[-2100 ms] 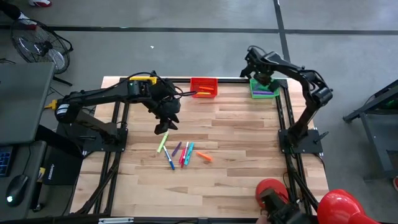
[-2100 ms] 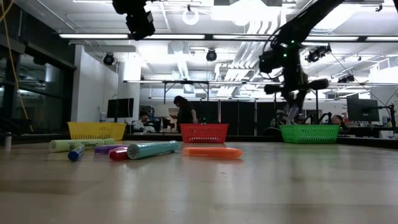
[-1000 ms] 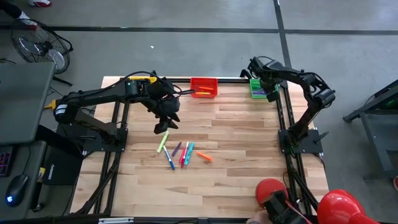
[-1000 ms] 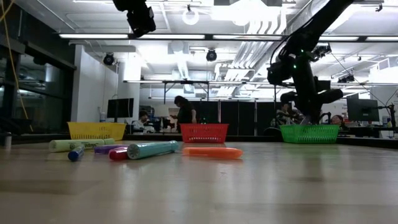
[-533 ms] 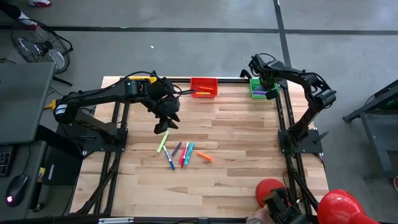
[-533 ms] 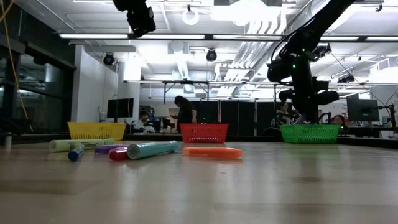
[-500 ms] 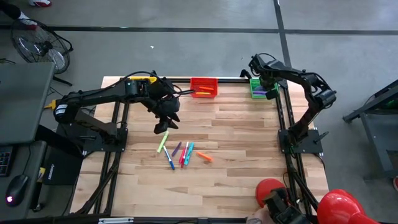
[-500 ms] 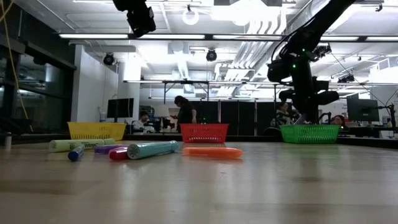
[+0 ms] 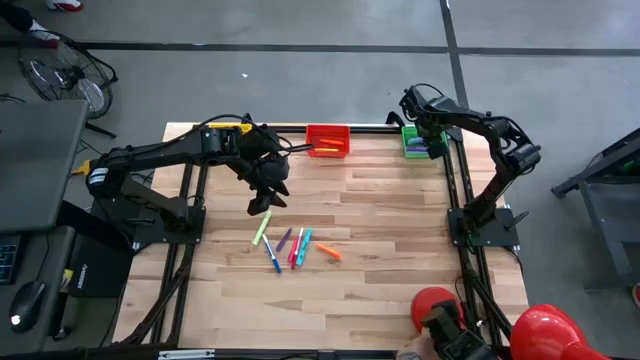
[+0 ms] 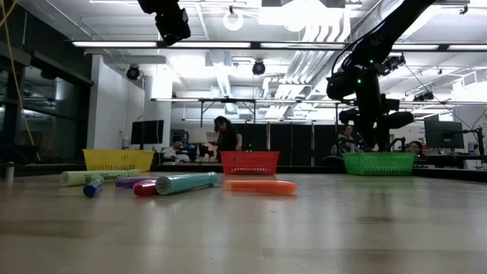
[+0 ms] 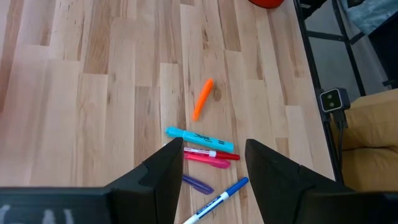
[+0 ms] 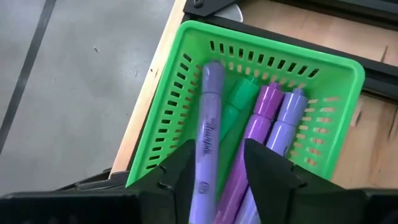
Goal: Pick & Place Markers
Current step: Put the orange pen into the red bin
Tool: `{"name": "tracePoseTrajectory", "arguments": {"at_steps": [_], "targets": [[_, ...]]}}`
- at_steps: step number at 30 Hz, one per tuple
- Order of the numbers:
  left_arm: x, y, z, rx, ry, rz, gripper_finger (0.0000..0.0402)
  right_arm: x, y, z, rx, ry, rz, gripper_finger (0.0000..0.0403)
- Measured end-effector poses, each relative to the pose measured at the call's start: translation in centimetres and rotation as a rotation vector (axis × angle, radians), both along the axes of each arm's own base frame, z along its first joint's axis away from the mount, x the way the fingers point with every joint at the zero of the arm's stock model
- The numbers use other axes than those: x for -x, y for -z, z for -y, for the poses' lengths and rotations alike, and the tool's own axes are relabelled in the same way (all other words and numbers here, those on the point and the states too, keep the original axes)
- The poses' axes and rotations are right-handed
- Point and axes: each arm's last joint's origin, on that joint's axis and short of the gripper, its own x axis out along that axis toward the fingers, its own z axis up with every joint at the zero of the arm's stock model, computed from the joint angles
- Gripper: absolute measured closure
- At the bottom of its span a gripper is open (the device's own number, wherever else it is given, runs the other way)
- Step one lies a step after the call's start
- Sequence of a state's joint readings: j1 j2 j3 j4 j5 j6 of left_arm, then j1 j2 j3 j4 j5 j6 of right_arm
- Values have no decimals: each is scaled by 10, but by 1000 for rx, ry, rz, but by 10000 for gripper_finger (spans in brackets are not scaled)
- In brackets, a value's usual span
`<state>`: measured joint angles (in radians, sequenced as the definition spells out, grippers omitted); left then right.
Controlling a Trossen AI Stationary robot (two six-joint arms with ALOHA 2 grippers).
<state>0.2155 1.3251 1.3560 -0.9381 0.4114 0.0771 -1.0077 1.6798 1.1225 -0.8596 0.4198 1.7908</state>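
R gripper [image 12: 216, 163] sits right over the green basket [image 12: 186, 68] at the far right corner of the table [image 9: 400, 230], fingers a narrow gap apart w/ a lilac marker [image 12: 207, 134] lying between them — gripped or just freed, can't tell. Best play here, I'd say: open fully, let it drop flat beside the green and purple markers [image 12: 261, 124] already inside, then lift straight up so the fingers don't snag the mesh wall.

L gripper [image 11: 208, 171] hangs mid-table, jaws part open and empty, above the loose markers [image 9: 290, 246] lying near-centre: teal [image 11: 200, 140], pink, purple, blue, plus an orange one [image 11: 203, 99] a bit apart. Red basket [image 9: 327, 140] waits at the far edge.
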Motion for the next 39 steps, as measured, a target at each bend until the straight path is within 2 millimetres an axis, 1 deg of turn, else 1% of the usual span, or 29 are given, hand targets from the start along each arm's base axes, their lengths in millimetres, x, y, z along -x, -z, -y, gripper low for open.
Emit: {"name": "tracePoseTrajectory", "arguments": {"at_steps": [7, 14, 16, 20, 25, 28, 34, 39], "targets": [[0, 0, 0, 0, 0, 0, 231, -1, 0, 1, -2, -45, 2, 250], [0, 0, 0, 0, 0, 0, 231, -8, -10, -4, 32, -156, -34, 246], [0, 0, 0, -1, -1, 0, 231, -11, -11, -6, 34, -207, -56, 246], [0, 0, 0, -1, -3, -1, 231, -21, -19, -11, 72, -364, -112, 246], [0, 0, 0, -1, -4, -1, 231, -33, -33, -23, 119, -532, -177, 246], [0, 0, 0, 0, -3, -1, 231, -40, -41, -32, 131, -663, -223, 246], [0, 0, 0, -1, -5, -1, 231, -53, -56, -54, 152, -905, -311, 246], [6, -6, 0, -53, -36, 20, 231, -66, -67, -77, 180, -1092, -351, 246]]}}
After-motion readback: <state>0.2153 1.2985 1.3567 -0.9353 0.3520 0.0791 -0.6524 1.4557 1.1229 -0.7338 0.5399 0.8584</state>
